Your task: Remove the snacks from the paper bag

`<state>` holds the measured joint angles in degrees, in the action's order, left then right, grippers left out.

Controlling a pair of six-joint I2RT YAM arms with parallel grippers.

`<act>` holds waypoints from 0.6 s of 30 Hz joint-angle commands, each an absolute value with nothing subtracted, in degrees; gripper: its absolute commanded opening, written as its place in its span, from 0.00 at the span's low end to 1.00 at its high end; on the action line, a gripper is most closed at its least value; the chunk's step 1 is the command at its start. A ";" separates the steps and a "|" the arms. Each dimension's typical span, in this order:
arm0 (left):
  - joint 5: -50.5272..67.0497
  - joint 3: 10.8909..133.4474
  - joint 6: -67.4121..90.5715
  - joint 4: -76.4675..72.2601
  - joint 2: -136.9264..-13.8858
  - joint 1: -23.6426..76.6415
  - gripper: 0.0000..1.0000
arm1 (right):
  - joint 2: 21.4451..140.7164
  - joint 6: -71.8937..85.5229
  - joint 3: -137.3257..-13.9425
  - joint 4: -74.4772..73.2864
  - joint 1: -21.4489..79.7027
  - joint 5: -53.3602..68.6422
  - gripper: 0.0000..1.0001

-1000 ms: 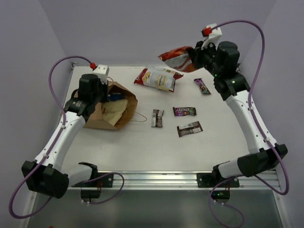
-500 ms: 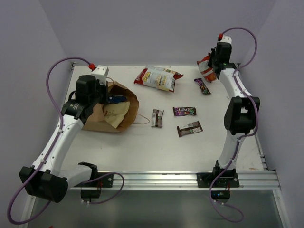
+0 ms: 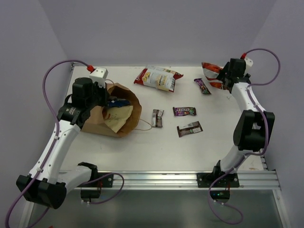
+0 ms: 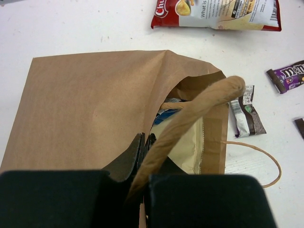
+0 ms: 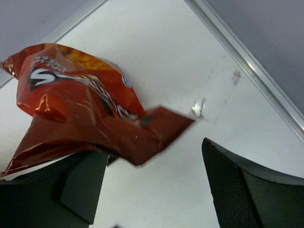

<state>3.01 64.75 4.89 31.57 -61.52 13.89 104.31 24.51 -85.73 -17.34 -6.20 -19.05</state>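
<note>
The brown paper bag [image 3: 100, 118] [image 4: 85, 104] lies on its side at the left, mouth facing right. My left gripper [image 3: 105, 92] [image 4: 144, 142] is shut on the bag's upper rim, the loop handle [image 4: 199, 107] crossing in front. A blue packet [image 4: 167, 115] and a cream packet [image 3: 118, 114] [image 4: 183, 142] show inside the mouth. At the far right corner my right gripper [image 3: 223, 78] [image 5: 156, 166] stands open. The orange-red chip bag [image 3: 211, 71] [image 5: 76, 104] lies loose against its left finger, not pinched.
On the table lie a white-red chip bag [image 3: 159, 78] [image 4: 213, 12], a purple bar [image 3: 202, 86], a purple M&M's bar [image 3: 184, 111] [image 4: 287, 76], a dark brown bar [image 3: 189, 128] and a silver-brown bar [image 3: 157, 118] [image 4: 244, 114]. The table's right rail [image 5: 247, 59] runs close by.
My right arm has swung to the far right corner and lowered; its jaws have opened, letting go of the orange-red chip bag. The left gripper still holds the bag rim.
</note>
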 commanded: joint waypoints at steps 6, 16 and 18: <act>6.33 65.48 4.04 31.20 -57.48 13.54 0.00 | 81.49 29.97 -68.57 -14.86 -6.33 -19.16 0.88; 6.50 65.83 3.78 32.17 -56.25 13.54 0.00 | 68.20 15.32 -59.24 -1.07 8.41 3.66 0.85; 7.20 65.92 3.69 31.99 -56.25 13.54 0.00 | 68.99 8.92 -59.76 1.13 17.11 10.15 0.84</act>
<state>5.37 64.75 4.86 33.76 -57.71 13.89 69.47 19.62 -59.68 -6.74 9.08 -2.94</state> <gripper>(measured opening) 0.016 0.843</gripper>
